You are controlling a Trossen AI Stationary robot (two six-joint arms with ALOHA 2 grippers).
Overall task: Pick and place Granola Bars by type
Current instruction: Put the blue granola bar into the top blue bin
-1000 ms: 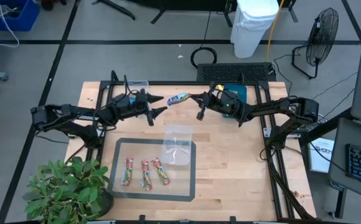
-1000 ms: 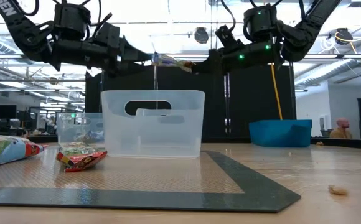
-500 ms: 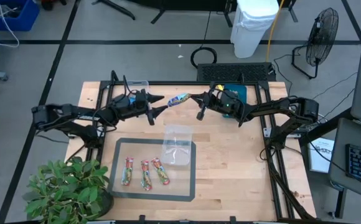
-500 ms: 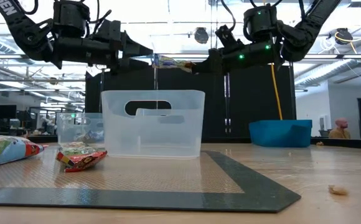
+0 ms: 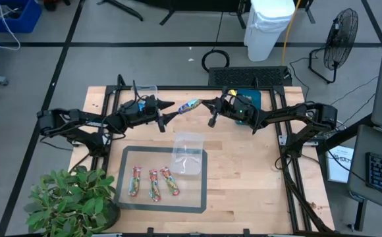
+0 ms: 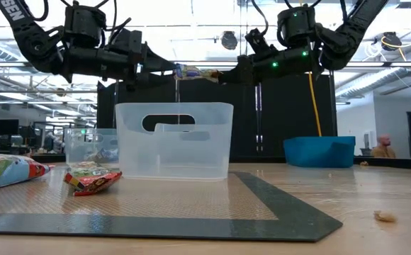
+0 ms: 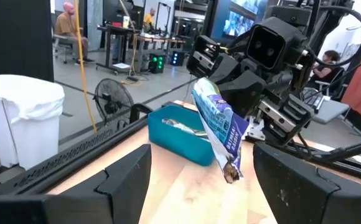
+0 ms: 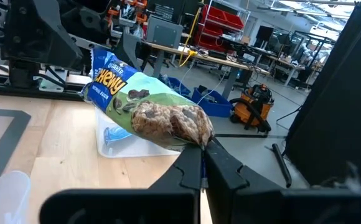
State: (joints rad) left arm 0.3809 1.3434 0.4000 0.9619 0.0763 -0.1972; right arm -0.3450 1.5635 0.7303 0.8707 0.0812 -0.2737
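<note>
Sorting looks partly done: three red-and-green bars (image 5: 153, 182) lie on the mat (image 5: 197, 201) at lower centre, and the tub (image 5: 188, 154) beside them looks empty. Upper centre, above the worktop (image 5: 244, 178), the right gripper (image 5: 205, 103) has its fingers pinched shut on one end of a blue bar (image 5: 190, 105), while the left gripper (image 5: 171, 110) waits with fingers spread at the other end.

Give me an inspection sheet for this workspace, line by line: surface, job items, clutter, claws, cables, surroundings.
Surface: wooden table with a dark-edged mat at the front.
Job's things: three red-and-green bars lie on the mat; one blue bar is held in the air; a clear tub stands on the mat's corner, a second clear tub at the back edge, a teal tray at the back.
Clutter: a crumb on the wood.
Claws: right claw shut on the blue bar's end; left claw open, facing the bar.
Cables: black loop on the floor behind.
Surroundings: potted plant, fan, white bin.
</note>
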